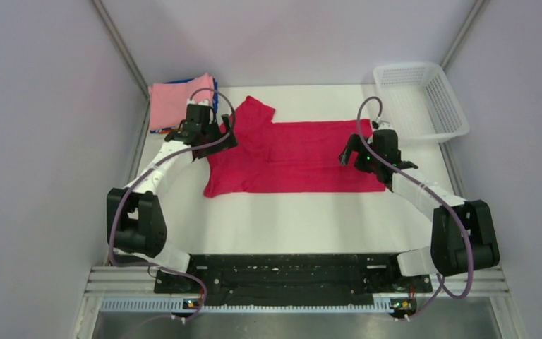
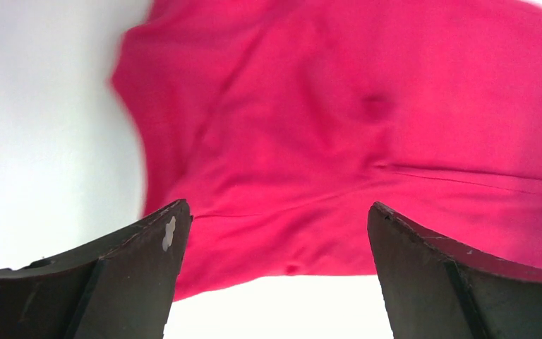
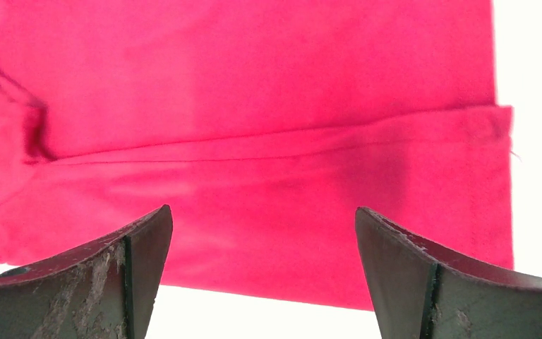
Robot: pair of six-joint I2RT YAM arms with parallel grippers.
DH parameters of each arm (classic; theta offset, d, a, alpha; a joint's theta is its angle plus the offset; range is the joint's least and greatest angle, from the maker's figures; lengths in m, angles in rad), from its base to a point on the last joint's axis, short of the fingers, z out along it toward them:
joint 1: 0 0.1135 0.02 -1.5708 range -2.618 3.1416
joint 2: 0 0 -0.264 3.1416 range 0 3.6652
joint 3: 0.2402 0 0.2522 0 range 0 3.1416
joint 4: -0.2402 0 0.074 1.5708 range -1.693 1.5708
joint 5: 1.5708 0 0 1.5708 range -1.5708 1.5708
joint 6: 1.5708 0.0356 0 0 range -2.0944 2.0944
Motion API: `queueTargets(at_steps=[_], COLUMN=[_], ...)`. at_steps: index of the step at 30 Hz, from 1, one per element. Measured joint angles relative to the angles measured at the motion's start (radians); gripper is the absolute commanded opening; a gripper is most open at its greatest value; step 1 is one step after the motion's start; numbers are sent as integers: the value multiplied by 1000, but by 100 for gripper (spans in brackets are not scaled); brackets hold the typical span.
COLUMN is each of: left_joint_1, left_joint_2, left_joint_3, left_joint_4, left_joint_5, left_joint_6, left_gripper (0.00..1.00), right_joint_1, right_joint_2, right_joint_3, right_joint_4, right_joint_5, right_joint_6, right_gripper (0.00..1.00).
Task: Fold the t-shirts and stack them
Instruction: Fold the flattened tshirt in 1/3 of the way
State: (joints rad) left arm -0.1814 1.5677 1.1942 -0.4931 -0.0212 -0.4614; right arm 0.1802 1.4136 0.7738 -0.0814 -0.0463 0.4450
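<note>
Presently, a crimson-red cloth t-shirt (image 1: 293, 152) is laid on the white desk (image 1: 289, 219); left fingers (image 2: 134, 275) and right fingers (image 3: 430, 282) are held released, empty.

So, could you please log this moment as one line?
red t-shirt: partly folded | left gripper: open over it | right gripper: open over it

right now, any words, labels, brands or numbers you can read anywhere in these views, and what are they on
No text can be read in any view.
red t-shirt: plain cloth, no print or tag showing.
pink t-shirt: plain on top; the coloured edges beneath it are too small to tell.
white basket: no label showing.
</note>
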Motion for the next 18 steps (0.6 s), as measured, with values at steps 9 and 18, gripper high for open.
queueTargets(at_steps=[9,18], left_joint_1=[-54,-52], left_joint_2=[140,174], left_joint_3=[-10,-146], left_joint_4=[136,189], left_joint_5=[235,242], left_joint_6=[-78,-111], left_gripper=[99,99], right_joint_1=[91,147], right_joint_2=[57,146], right_joint_3=[-13,-21], right_joint_4=[105,95], right_joint_5=[-39,-5], right_joint_6=[-26,-8], right_gripper=[99,99])
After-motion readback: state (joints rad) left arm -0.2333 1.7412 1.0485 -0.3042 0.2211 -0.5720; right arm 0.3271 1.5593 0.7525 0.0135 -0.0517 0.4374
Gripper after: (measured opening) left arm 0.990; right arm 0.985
